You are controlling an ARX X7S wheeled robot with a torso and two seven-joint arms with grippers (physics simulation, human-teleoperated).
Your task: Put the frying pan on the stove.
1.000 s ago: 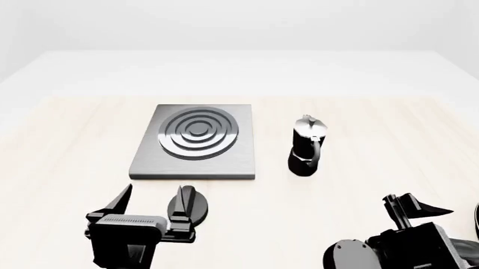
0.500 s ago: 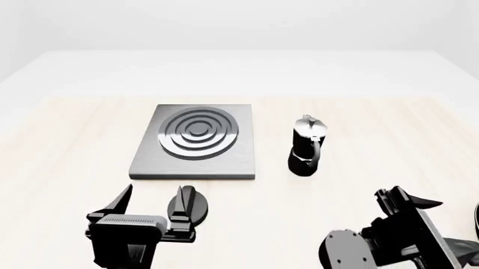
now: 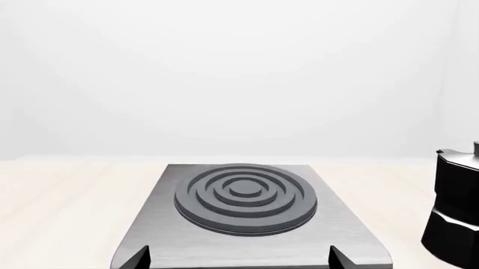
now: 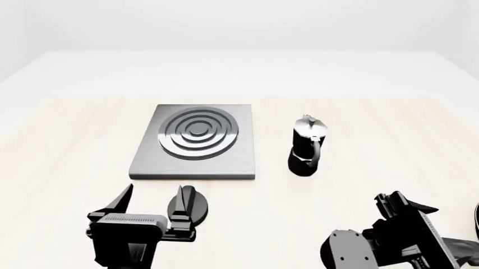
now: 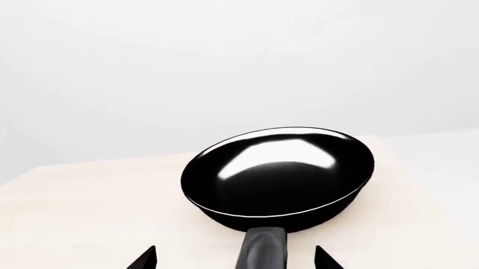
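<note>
1. Frying pan (image 5: pixel 279 176): on table (image 4: pixel 389 145) ahead of R gripper (image 5: pixel 235 259), handle pointing between its spread fingers, not gripped.
2. L gripper (image 4: pixel 153 203): fingers apart, holding nothing, near stove (image 4: pixel 197 142) front edge.
3. Moka pot (image 4: pixel 306 145): beside stove, apart.

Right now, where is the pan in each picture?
Head view: only a black sliver at the right edge, maybe the pan.
Left wrist view: not in it.
Right wrist view: centre, its handle between the open right gripper tips.
Shared landmark: the table.
</note>
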